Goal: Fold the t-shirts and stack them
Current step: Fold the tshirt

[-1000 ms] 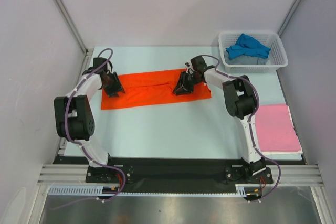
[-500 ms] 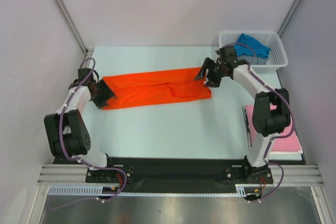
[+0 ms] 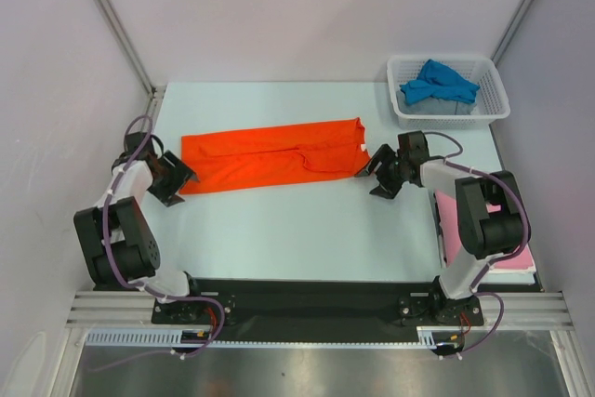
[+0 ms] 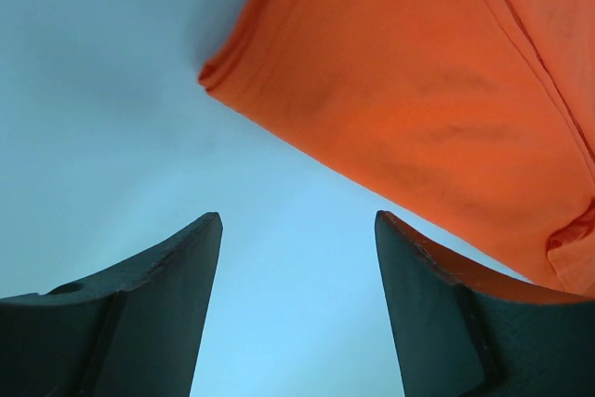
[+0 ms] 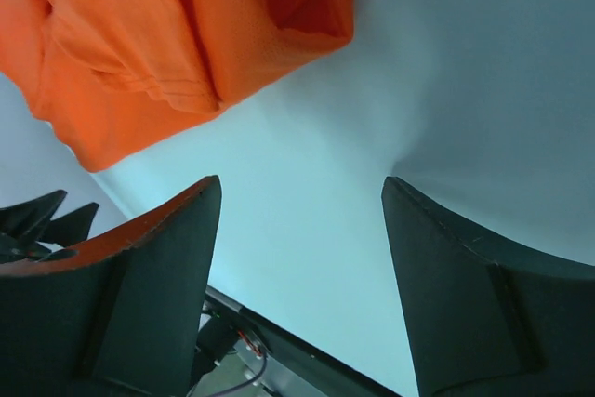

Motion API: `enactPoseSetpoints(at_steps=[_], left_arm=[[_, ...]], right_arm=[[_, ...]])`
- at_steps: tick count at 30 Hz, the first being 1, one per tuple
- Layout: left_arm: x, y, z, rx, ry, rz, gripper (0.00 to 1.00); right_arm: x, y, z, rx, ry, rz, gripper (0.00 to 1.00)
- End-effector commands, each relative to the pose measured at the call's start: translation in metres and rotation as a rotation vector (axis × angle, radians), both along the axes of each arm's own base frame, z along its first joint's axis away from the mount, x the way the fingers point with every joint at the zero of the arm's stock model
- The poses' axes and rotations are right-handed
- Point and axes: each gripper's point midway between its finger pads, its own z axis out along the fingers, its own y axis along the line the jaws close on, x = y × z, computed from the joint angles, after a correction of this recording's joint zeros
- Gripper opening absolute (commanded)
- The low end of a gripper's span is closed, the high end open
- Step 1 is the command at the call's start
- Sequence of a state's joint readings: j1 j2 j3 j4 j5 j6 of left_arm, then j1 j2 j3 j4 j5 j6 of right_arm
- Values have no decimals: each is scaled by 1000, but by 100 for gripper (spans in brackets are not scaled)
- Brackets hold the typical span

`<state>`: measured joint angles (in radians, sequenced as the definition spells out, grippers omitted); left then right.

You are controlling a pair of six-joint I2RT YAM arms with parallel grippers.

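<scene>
Right arm (image 3: 483,220) partly hides pink t-shirt (image 3: 522,250).

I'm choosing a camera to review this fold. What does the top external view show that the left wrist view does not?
Only top external: the white mesh basket holding the blue t-shirt, the pink t-shirt, and the open right hand. Only left wrist: the orange-red t-shirt's folded corner up close. Both: that t-shirt, the open left hand holding nothing, the pale table.
</scene>
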<state>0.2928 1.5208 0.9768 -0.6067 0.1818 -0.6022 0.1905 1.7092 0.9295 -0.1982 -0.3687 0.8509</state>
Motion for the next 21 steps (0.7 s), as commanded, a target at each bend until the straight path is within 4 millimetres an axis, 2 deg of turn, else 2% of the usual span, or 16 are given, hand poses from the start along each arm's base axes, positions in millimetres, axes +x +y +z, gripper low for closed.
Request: enactPoseSetpoints(at_steps=[1,3,8,10,11,12,13,14,16,18,21], left_arm=[[1,18,5,32,-8,42,73],[0,17,6,33,-13,37,73],[-1,14,-2,12,-5,30,72],[0,13,-2,8,-3,21,71],[3,15,0,17,-8,14,71],[4,15,1,17,-7,11,70],[5,16,2,19,-10,8,70],[7,16,4,22,-16,4,70],[7,18,6,31,-14,1,70],[11,21,11,58,-25,2,69],[17,14,15,85,-43,-31,68]], right_arm=[[31,3,11,59,-108,-91,75],[31,0,-2,45,-75,-115,72],[52,0,-7,59,-105,-164,65],[57,0,-16,31,-95,-175,62],[65,0,-12,20,-113,-176,59],[66,-1,-20,-20,-106,-183,57],[69,-2,-21,-40,-108,-190,54],[69,-2,-25,-56,-99,-200,46],[73,-2,-31,-84,-87,-224,42],[77,-3,-35,-106,-89,-248,35],[92,0,-37,-182,-142,-211,24]])
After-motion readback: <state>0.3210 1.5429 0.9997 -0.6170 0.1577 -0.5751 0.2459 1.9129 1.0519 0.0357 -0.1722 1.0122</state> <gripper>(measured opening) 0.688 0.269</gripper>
